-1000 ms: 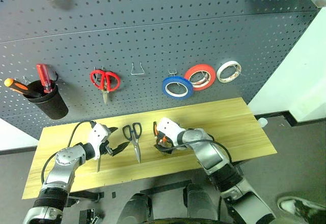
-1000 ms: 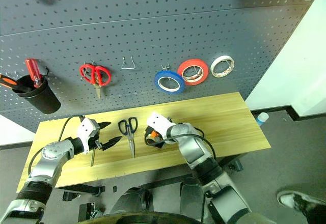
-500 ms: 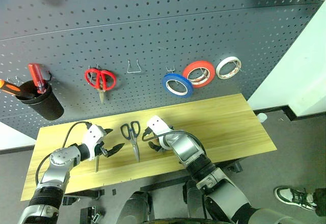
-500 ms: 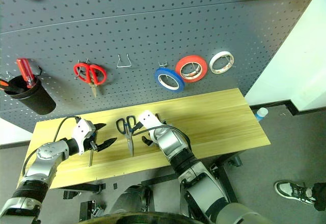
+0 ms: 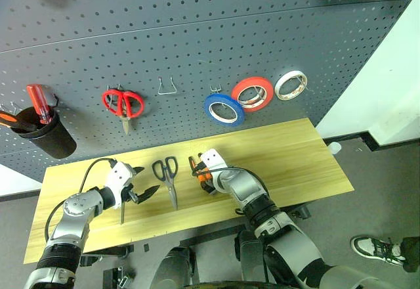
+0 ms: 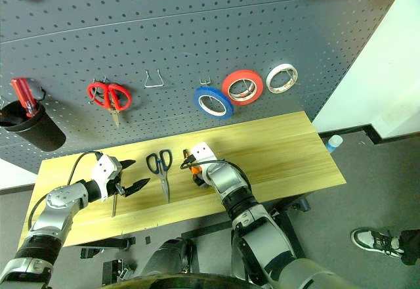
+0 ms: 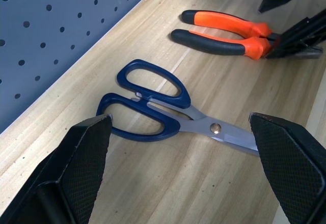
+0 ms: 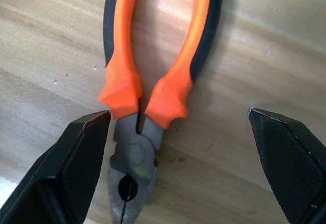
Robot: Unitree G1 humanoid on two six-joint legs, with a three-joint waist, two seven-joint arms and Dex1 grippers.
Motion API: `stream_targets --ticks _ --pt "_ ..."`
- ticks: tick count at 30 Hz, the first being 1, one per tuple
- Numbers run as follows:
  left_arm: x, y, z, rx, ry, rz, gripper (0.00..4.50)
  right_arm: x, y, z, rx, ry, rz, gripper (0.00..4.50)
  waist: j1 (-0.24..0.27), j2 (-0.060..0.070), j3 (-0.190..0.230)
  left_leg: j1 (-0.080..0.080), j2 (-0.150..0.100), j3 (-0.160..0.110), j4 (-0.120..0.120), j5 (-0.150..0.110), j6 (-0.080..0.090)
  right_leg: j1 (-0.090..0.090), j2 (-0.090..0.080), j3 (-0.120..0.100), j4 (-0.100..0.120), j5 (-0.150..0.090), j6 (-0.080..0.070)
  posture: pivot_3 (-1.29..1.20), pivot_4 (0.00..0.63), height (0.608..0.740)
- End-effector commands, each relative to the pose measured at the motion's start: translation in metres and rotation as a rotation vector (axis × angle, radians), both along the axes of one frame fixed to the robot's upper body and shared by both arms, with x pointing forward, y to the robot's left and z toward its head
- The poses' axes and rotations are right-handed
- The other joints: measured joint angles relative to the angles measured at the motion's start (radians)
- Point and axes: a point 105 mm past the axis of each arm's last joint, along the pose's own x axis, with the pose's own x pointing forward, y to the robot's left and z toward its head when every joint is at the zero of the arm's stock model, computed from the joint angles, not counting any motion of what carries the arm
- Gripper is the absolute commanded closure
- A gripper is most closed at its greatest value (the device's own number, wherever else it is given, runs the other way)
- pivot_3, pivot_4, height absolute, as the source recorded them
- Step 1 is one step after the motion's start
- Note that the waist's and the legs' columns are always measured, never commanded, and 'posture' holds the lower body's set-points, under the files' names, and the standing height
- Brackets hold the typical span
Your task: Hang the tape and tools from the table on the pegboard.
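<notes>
1. Even, bright indoor light falls on the tabletop (image 5: 295, 151) and the pegboard (image 5: 197, 33); no harsh glare shows in the head views.
2. Short, soft shadows sit just below the blue tape (image 5: 224, 109) and the other things hung on the pegboard, so the light comes from above.
3. The pegboard's seams bow slightly near its ends: mild lens distortion.
4. In the right wrist view a pale sheen lies on the tabletop beside the pliers (image 8: 153, 76), whose handles cast a soft shadow.
5. Both wrist views are sharp at the middle; the near pincer fingers (image 7: 76, 168) look a little soft.
</notes>
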Motion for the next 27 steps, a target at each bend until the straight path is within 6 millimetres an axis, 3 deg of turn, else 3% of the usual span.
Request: stream_targets --ticks 1,15,27 --pt "0.003 0.002 0.011 -0.006 -0.047 0.006 0.00 0.002 0.062 0.035 0.150 -0.034 0.066 0.01 0.000 0.000 0.000 0.000 0.000 0.000 0.000 0.000 0.000 0.000 0.000 0.000 0.000 0.000 0.000 -0.13 0.177 0.738" --pt "0.003 0.000 0.009 -0.010 -0.043 0.004 0.00 -0.002 0.090 0.050 0.190 -0.052 0.182 0.01 -0.018 0.000 0.000 -0.002 0.000 0.000 -0.002 0.000 0.000 -0.003 0.000 0.000 0.000 0.000 0.000 -0.13 0.172 0.738" --pt "0.005 -0.003 0.007 -0.013 -0.042 -0.001 0.00 0.006 0.092 0.039 0.168 -0.013 0.102 0.01 -0.021 0.000 0.000 -0.005 0.000 0.000 -0.002 0.001 -0.001 -0.005 0.000 0.000 0.000 0.001 -0.001 -0.14 0.172 0.738"
